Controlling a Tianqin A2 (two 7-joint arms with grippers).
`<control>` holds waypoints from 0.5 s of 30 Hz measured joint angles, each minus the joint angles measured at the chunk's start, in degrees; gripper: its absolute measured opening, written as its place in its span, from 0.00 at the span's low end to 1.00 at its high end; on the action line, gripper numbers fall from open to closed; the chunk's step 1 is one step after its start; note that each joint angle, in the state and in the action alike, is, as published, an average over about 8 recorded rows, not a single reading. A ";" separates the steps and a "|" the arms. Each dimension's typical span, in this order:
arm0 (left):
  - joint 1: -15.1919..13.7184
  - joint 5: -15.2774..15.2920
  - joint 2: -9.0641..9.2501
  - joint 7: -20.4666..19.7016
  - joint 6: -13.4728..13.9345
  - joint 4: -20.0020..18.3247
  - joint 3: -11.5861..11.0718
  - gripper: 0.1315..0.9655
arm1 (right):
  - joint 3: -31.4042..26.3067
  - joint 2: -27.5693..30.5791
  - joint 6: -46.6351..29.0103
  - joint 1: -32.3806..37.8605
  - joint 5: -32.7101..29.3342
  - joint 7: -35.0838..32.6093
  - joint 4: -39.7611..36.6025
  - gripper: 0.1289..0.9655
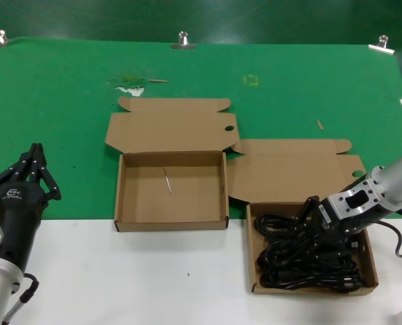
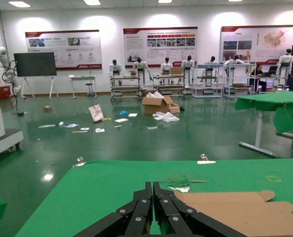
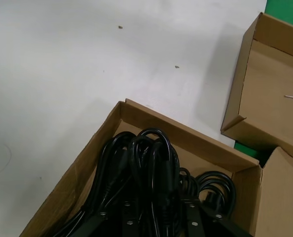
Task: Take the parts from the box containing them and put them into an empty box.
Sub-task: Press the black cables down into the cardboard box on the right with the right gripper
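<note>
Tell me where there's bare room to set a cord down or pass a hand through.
The empty box has an open floor apart from one thin sliver. White table lies bare in front of it, between the left pincer and the box of cords. That box is crowded: power cords fill it, with the right pincer among them.

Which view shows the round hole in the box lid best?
The head view: the hole sits at the right edge of the empty box's lid. The left wrist view catches it at the frame edge; the right wrist view misses it.
</note>
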 joint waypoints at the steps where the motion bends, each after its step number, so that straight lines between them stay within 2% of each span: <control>1: 0.00 0.00 0.00 0.00 0.00 0.00 0.00 0.02 | 0.04 -0.03 -0.01 0.02 -0.01 0.04 0.00 0.27; 10: 0.00 0.00 0.00 0.00 0.00 0.00 0.00 0.02 | 0.44 -0.10 -0.03 0.33 -0.04 0.32 0.02 0.13; 15: 0.00 0.00 0.00 0.00 0.00 0.00 0.00 0.02 | 0.91 0.09 -0.58 0.56 0.25 0.98 0.06 0.12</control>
